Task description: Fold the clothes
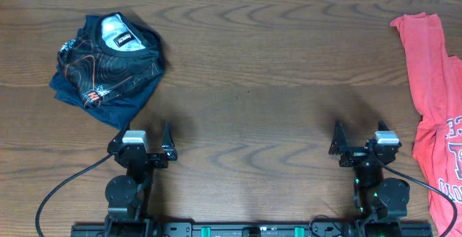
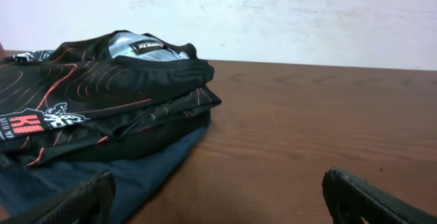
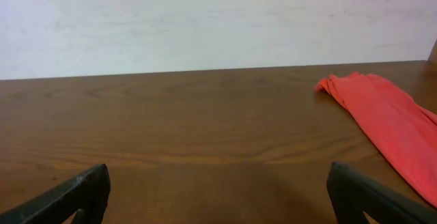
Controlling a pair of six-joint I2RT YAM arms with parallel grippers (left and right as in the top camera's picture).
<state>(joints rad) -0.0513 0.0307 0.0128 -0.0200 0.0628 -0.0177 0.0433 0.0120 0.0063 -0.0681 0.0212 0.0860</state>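
A folded black jersey (image 1: 108, 56) with thin orange contour lines and white logos lies at the far left of the table on a navy garment (image 1: 115, 107). The left wrist view shows the jersey (image 2: 102, 94) stacked on the navy cloth (image 2: 143, 169). A coral-red T-shirt (image 1: 433, 107) lies unfolded along the right edge, and also shows in the right wrist view (image 3: 389, 121). My left gripper (image 1: 149, 137) is open and empty, just in front of the stack (image 2: 218, 197). My right gripper (image 1: 359, 137) is open and empty, left of the red shirt (image 3: 218, 193).
The dark wooden table (image 1: 245, 85) spans the view. A white wall (image 3: 205, 19) stands behind its far edge. Black cables run from both grippers toward the front edge.
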